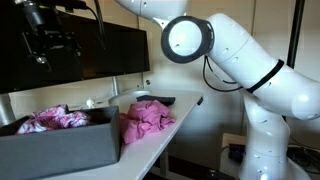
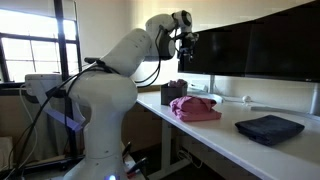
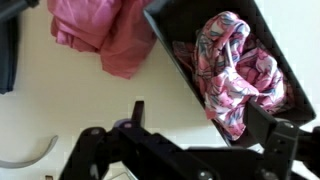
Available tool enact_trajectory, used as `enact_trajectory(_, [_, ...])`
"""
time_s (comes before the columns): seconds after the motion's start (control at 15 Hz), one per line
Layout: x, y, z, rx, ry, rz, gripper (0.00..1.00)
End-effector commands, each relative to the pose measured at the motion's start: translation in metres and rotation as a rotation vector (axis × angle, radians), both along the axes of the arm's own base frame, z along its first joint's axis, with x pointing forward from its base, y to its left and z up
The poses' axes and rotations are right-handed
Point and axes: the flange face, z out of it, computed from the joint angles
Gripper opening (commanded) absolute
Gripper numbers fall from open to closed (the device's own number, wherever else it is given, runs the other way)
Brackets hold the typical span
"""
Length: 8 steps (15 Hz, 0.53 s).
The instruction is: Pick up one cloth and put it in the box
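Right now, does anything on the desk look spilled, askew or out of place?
Nothing is spilled or damaged. The pink cloth lies crumpled beside the box, near the edge of the desk. A patterned cloth is bunched inside the box.

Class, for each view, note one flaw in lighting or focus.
Wrist view: the gripper is a dark blur near the lens, the box sharper. In an exterior view the bright window backlights the arm. In an exterior view the gripper is lost against the dark monitor.
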Motion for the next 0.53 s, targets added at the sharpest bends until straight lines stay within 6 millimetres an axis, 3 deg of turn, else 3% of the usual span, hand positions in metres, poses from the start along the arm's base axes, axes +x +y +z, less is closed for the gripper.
enact_trajectory(0.0, [-0.005,-0.028,0.022,-0.047,0.012,0.067,1.00])
enact_trajectory(0.47, [-0.010,-0.065,0.047,-0.001,0.041,0.109,1.00])
